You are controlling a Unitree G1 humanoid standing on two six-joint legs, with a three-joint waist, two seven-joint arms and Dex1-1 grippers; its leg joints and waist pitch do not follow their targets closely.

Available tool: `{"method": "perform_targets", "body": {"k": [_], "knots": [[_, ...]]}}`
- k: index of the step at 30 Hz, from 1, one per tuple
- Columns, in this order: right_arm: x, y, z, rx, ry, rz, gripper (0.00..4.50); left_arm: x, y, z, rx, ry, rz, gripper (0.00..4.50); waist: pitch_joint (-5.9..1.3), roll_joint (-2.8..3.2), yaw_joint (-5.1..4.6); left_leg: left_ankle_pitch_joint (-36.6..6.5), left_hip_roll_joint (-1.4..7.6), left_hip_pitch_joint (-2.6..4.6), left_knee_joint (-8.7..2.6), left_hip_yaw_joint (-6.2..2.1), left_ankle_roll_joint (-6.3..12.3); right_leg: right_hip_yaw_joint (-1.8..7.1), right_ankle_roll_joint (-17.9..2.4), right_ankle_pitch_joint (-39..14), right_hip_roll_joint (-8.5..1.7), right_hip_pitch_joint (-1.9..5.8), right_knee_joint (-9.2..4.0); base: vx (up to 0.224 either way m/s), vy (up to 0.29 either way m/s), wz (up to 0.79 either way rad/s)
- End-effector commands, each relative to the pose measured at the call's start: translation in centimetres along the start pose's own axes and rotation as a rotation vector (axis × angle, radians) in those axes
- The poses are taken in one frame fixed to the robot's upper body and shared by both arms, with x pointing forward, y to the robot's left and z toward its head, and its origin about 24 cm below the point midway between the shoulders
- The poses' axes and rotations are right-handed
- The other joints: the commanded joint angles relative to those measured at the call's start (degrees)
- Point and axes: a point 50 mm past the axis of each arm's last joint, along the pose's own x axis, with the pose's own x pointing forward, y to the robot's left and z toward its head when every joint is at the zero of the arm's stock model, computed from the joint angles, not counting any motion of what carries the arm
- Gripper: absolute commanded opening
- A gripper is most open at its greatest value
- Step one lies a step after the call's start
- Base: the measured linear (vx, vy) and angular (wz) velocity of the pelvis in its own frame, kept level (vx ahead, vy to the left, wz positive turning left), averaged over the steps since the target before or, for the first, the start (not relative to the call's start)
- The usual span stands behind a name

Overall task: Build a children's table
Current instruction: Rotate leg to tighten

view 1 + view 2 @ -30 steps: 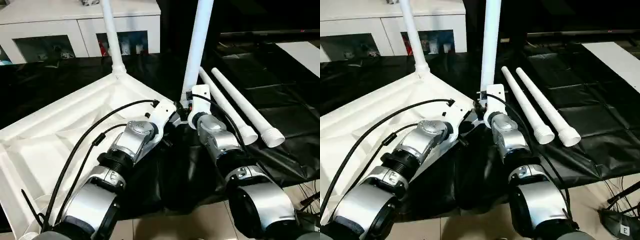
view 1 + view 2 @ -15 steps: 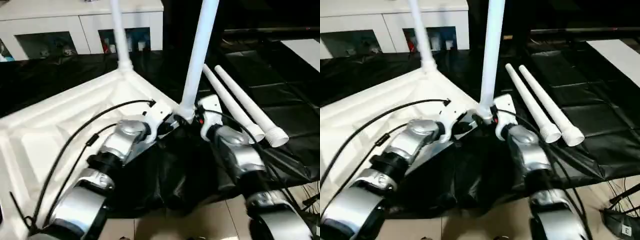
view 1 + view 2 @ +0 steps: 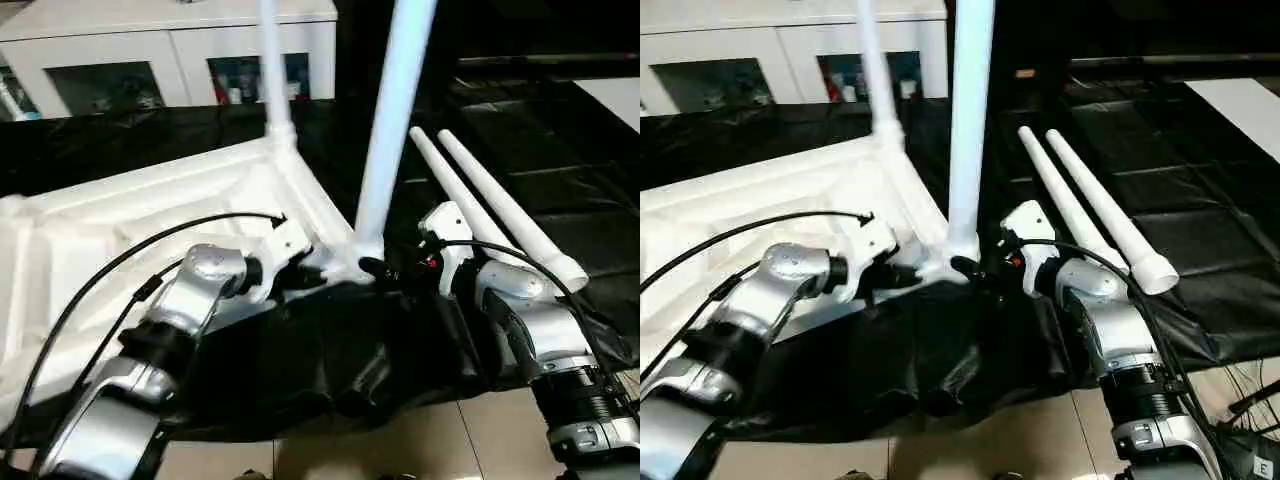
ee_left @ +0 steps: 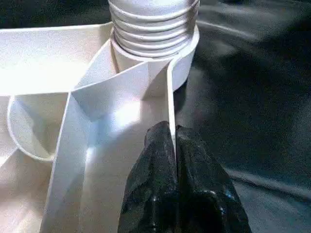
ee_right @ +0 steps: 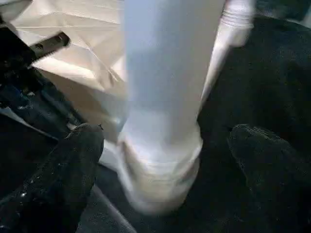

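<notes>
Since the earlier frame the right gripper [image 5: 160, 145] had been spread off the near white tapered tube leg [image 3: 390, 130]. At the worktop's near edge, the white plastic rimmed tabletop [image 4: 92, 121] was pinched by the left gripper [image 4: 173, 145]. For tightening, the leg should be regripped squarely.

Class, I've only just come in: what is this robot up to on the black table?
It is building a children's table. The white table top lies upside down, with two legs standing in its corner sockets, the far leg and the near leg. The left gripper is shut on the top's rim beside the near socket. The right gripper is open, its fingers either side of the near leg. Two loose legs lie alongside.
</notes>
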Motion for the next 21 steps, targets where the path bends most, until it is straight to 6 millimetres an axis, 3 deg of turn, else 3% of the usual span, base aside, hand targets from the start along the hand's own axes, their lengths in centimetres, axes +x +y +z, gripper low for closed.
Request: {"method": "perform_targets", "body": {"k": [1,8,15,17,21], "knots": [[-0.2,0.4,-0.2,-0.011,0.011,0.038,4.47,0.0,-0.6,1.1,0.068,-0.029,-0.088,0.0,-4.16,0.08,0.05,-0.9,3.62,0.58,-3.65,-0.82,9.05,2.64,-16.5,-0.4,-3.48,3.82,-2.27,0.0,0.0,0.0],[-0.1,1.1,-0.8,-0.028,0.042,0.104,4.47,-0.7,-0.7,0.7,0.075,-0.005,-0.11,0.0,-4.11,-0.17,0.71,-3.0,3.48,0.53,-3.81,-0.77,6.79,2.76,-15.7,-2.6,-3.62,4.06,-2.42,0.0,0.0,0.0],[0.7,1.2,-0.8,-0.026,0.027,0.099,4.47,-0.7,-0.8,0.7,0.076,-0.004,-0.113,0.0,-4.56,-0.22,0.85,0.1,3.27,0.41,-3.36,-0.75,7.76,2.66,-16.0,0.7,-3.59,4.12,-1.87,0.0,0.0,0.0],[1.0,1.2,-1.0,-0.03,0.034,0.106,4.13,-0.7,-0.8,0.7,0.076,-0.006,-0.114,0.0,-4.59,-0.25,0.92,0.1,3.29,0.46,-3.33,-0.71,7.74,2.67,-16.1,0.3,-3.54,4.12,-1.9,0.0,0.0,0.0],[1.1,1.3,-1.1,-0.027,0.042,0.114,4.03,-0.6,-0.9,0.7,0.074,-0.005,-0.111,0.0,-4.54,-0.26,0.94,-0.4,3.27,0.39,-3.3,-0.74,7.53,2.66,-15.9,-0.7,-3.56,4.15,-1.9,0.0,0.0,0.0]]}}
